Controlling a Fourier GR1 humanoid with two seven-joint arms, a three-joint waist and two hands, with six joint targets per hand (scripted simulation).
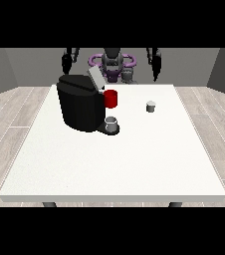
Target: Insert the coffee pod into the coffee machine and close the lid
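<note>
Both hands are held raised behind the table's (pixel 109 169) far edge, the hand at the view's left (pixel 66 62) at eleven o'clock and the hand at the view's right (pixel 156 64) at one; whether their fingers are curled cannot be told. The coffee pod (pixel 151 106) is seen standing on the table at three o'clock from the coffee machine (pixel 80 102), whose lid (pixel 95 78) is tilted up.

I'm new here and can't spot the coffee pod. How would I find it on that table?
Start at the big black coffee machine on the white table. Look towards the view's right, past the red part on the machine's side. The coffee pod is the small pale cup standing alone there, apart from the grey cup on the machine's base.
</note>
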